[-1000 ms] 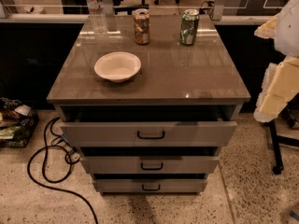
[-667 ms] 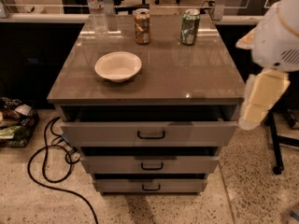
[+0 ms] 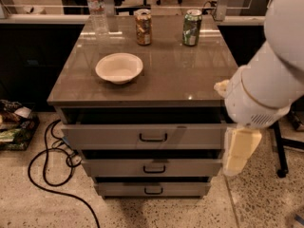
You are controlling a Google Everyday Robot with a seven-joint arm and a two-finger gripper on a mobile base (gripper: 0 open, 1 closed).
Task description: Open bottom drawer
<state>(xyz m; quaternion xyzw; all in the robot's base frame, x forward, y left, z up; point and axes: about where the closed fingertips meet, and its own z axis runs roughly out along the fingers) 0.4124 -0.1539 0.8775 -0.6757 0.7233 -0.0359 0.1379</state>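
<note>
The bottom drawer [image 3: 180, 189] is the lowest of three grey-beige fronts on the cabinet, with a small black bar handle [image 3: 153, 190]. It stands out only a little, less than the two drawers above it. My white arm [image 3: 266, 80] comes in from the upper right. My cream-coloured gripper [image 3: 240, 151] hangs down beside the cabinet's right edge, level with the top and middle drawers and well above and to the right of the bottom drawer's handle. It touches nothing.
The top drawer [image 3: 109, 137] is pulled out furthest, the middle drawer [image 3: 190, 167] less. On the cabinet top [image 3: 190, 75] stand a white bowl [image 3: 118, 68], a water bottle [image 3: 96, 8] and two cans [image 3: 143, 26] [image 3: 192, 27]. A black cable [image 3: 45, 165] loops on the floor at left.
My arm has swung in from the right edge of the view toward the cabinet and lower, so the gripper now hangs by the right ends of the drawers. The drawers have not moved.
</note>
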